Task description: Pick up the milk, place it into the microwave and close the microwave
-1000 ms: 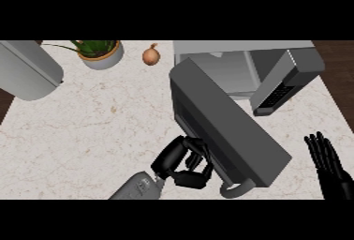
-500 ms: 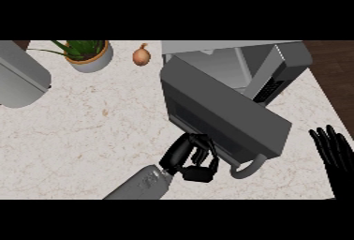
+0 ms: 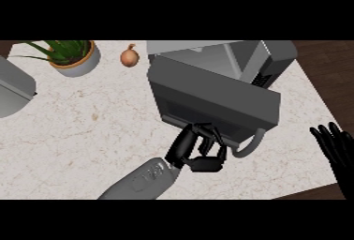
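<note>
Your L hand [image 3: 195, 149] sits at the lower edge of the microwave [image 3: 276, 56] door [image 3: 207, 98], forearm coming up from the bottom of the head view. Its fingers are loosely bent and hold nothing, so it's open. The backs of the fingers touch the door's front face and the thumb side hangs just below the door edge, over the counter [image 3: 83, 136].

The door stands part-way swung, slanting across the oven's mouth directly above and to the R of the hand. The handle [image 3: 253, 142] is the grey curved bar just R of the hand. It's close, but the hand isn't wrapped round it.

Milk: you can't see it in this view. The door covers most of the cavity, and the strip of interior showing beyond the door is too plain to tell what's inside.

Your R hand [image 3: 335, 147] rests open at the R edge, fingers up, well apart from the L hand and off the door.

Far up-left of the L hand you've got an onion [image 3: 129, 56] and a potted plant [image 3: 72, 58], both well away.
</note>
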